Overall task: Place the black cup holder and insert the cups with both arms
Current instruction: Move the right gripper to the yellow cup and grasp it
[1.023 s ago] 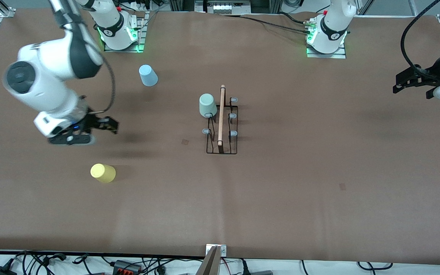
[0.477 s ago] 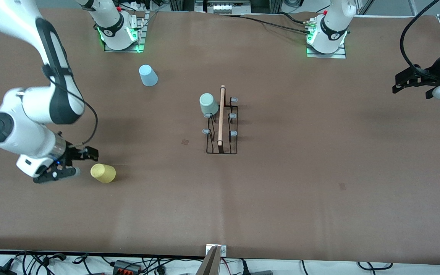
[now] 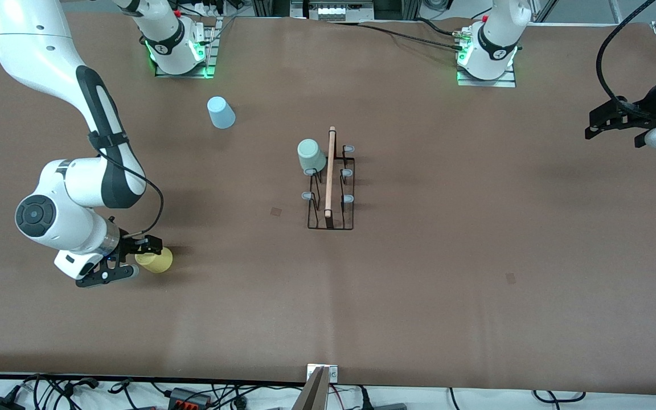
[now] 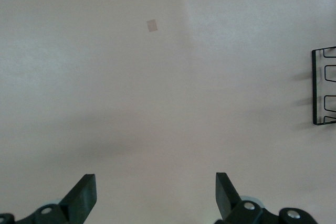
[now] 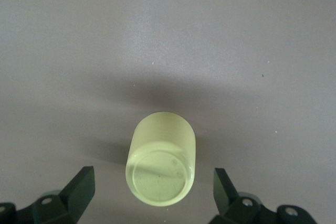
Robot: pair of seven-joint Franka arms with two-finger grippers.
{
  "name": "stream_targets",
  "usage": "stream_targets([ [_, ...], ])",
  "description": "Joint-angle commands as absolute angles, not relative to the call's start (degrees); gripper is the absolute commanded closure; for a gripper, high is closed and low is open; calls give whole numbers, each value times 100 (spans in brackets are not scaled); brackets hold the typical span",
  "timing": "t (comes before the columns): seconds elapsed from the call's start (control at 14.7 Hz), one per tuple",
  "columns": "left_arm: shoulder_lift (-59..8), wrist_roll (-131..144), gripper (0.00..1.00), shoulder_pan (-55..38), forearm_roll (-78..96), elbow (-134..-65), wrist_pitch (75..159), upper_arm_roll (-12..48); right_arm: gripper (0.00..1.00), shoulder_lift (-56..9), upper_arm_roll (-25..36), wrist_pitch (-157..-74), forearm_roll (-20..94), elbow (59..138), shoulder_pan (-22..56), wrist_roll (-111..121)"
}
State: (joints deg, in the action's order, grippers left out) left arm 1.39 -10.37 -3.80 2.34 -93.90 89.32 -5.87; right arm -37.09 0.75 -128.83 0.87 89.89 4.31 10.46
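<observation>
The black cup holder (image 3: 331, 188) stands mid-table with its wooden rod handle on top. A pale green cup (image 3: 310, 156) sits upside down on one of its pegs. The yellow cup (image 3: 156, 259) stands upside down on the table toward the right arm's end. My right gripper (image 3: 134, 259) is open and above the cup, its spread fingers not yet around it. The light blue cup (image 3: 221, 112) stands upside down near the right arm's base. My left gripper (image 3: 610, 122) is open and empty, waiting at the left arm's end of the table.
The table is covered with a brown mat (image 3: 447, 256). In the left wrist view a corner of the black rack (image 4: 324, 87) shows at the edge. Cables and a clamp (image 3: 319, 387) lie along the table edge nearest the front camera.
My right gripper came down from above the table and moved toward the yellow cup, its fingers not yet around it. The left arm has not moved.
</observation>
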Motion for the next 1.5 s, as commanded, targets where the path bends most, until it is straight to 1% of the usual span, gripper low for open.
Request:
stream_targets([
  [0.0, 132, -993, 0, -396, 325, -9351, 8947, -589, 0, -3858, 149, -13182, 202, 8877, 519, 1169],
  [0.41, 132, -993, 0, -396, 316, -9343, 8947, -589, 0, -3955, 149, -13210, 211, 8895, 501, 1125],
  [0.68, 132, -993, 0, -404, 316, -9343, 8938, -580, 0, -3938, 149, -13227, 211, 9157, 492, 1116],
  [0.89, 132, -993, 0, -404, 325, -9343, 8947, -580, 0, -3894, 149, -13569, 211, 9447, 492, 1116],
  [1.3, 132, -993, 0, -404, 325, -9343, 8947, -580, 0, -3858, 220, -13605, 211, 9510, 483, 1178],
  [1.36, 132, -1002, 0, -396, 325, -9343, 8939, -589, 8, -3850, 220, -13605, 211, 9501, 483, 1195],
  [1.43, 141, -1002, 0, -396, 325, -9343, 8921, -598, 21, -3841, 220, -13605, 202, 9492, 483, 1195],
])
